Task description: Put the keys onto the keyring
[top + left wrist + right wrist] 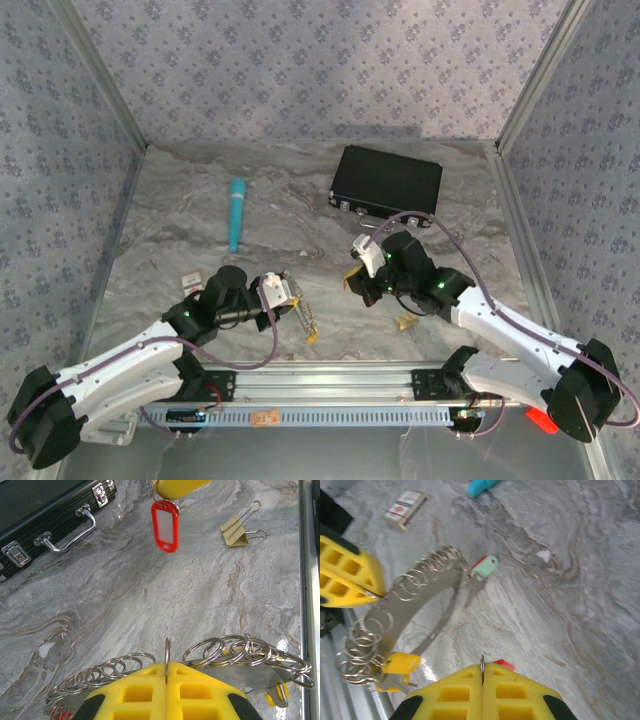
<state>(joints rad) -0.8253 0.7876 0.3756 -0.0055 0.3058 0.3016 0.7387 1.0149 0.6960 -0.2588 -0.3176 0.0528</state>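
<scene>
Top view overhead, wide; wrist views close, sharing keyring (pixel 412 600).

Tube (pixel 237 213) left of case (pixel 386 182) — clip (pixel 234 533) seemingly nearer

A robot test booth, more lab than home. A marble-look table (pixel 300 205) is boxed in on three sides by blue-grey patterned wallpaper (pixel 300 60) held between bare aluminium posts (pixel 104 75). Along the table's near edge, an aluminium rail (pixel 330 380) carries the cabled white left arm (pixel 120 365) and right arm (pixel 500 325).
</scene>
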